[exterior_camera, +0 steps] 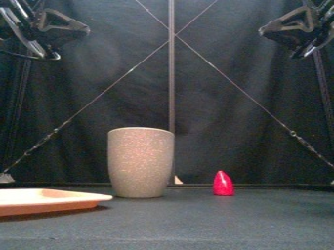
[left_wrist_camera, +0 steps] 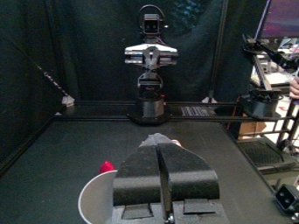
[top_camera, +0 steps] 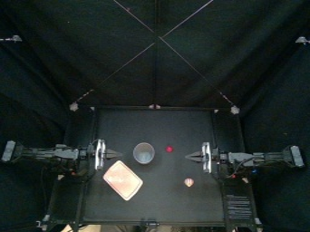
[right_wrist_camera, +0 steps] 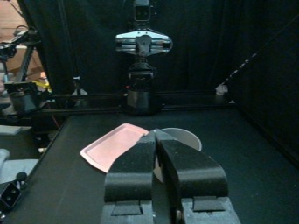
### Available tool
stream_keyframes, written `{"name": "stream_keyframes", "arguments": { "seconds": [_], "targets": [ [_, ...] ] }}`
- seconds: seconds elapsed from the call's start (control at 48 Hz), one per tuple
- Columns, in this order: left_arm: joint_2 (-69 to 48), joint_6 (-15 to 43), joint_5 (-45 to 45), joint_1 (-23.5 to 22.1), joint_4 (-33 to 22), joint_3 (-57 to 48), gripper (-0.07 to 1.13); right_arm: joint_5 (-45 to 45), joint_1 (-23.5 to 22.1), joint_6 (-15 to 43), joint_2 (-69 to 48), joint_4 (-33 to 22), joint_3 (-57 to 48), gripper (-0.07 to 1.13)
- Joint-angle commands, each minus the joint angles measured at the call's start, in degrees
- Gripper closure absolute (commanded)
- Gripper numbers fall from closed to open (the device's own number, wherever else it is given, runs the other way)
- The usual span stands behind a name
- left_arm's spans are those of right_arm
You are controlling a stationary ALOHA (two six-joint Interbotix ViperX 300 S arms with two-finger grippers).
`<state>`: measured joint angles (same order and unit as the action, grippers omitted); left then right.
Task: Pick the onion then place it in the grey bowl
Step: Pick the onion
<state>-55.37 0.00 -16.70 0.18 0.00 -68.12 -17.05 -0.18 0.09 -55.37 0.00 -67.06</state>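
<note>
Nearest the table's [top_camera: 158, 204] front edge lie two things. The pink tray [top_camera: 122, 179] is left of the middle, turned corner-on like a diamond, with only its own bare face showing. The onion [top_camera: 189, 182] is right of the middle, a small reddish toy with pale stripes lying on the bare tabletop, well apart from the tray. It looks slightly longer front to back than side to side, but which end is its tip cannot be told. It falls outside the front view. Farther back, near the table's middle, the grey speckled cup [exterior_camera: 140, 161] stands upright, and from above its mouth shows only a pale inside. Just to the right of the cup, and apart from it, a small red toy [exterior_camera: 224, 183] stands with its pointed end up. The left gripper [left_wrist_camera: 158, 143] and the right gripper [right_wrist_camera: 156, 133] hang level with the cup at the table's left and right sides, raised high above the surface. Each has its jaws drawn together to a thin line and holds nothing. The onion sits forward of the right gripper and nearer the middle, clear of its fingers.
</note>
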Motion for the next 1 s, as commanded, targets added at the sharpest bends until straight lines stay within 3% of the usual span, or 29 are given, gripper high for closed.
{"name": "stream_keyframes", "arguments": {
  "seconds": [0.021, 0.167, 0.312, 0.438, 0.5, 0.646, 0.75, 0.854, 1.0],
  "targets": [
    [0.0, 0.2, 2.1, 0.1, -0.1, 0.8, 1.03, 0.5, 1.1, 0.6, 1.7, 0.5, 0.0, 0.96],
    [0.0, 0.2, 3.8, 0.1, -0.1, 0.7, 1.02, 5.5, 1.1, 4.2, 4.8, 5.4, 0.8, 0.87],
    [0.0, 0.4, 3.8, 0.2, 0.1, 0.9, 1.02, 7.5, 1.0, 8.9, 9.8, 11.8, 1.8, 0.5],
    [0.0, 0.4, 3.8, 0.9, 0.4, 0.8, 1.02, 7.7, 0.6, 10.5, 14.5, 12.7, 1.9, 0.08],
    [-0.1, 0.4, 3.8, 1.3, 0.5, 0.7, 1.02, 8.3, 0.5, 11.1, 16.5, 12.9, 2.0, -0.03],
    [0.0, 0.4, 4.0, 1.8, 0.5, 0.7, 1.01, 14.5, 0.7, 10.7, 20.0, 11.5, 2.5, 0.03],
    [0.0, 0.4, 4.0, 2.2, 0.5, 0.4, 1.0, 23.3, 1.8, 10.6, 21.4, 7.4, 2.7, 0.04],
    [0.0, 0.3, 4.0, 3.2, 0.4, -0.2, 1.0, 35.2, 5.2, 11.2, 21.4, 3.1, 2.9, 0.04],
    [-0.1, 0.0, 4.0, 4.3, -0.4, -0.5, 1.0, 42.6, 9.9, 11.8, 21.3, 4.2, 4.1, 0.05]
  ]
}}
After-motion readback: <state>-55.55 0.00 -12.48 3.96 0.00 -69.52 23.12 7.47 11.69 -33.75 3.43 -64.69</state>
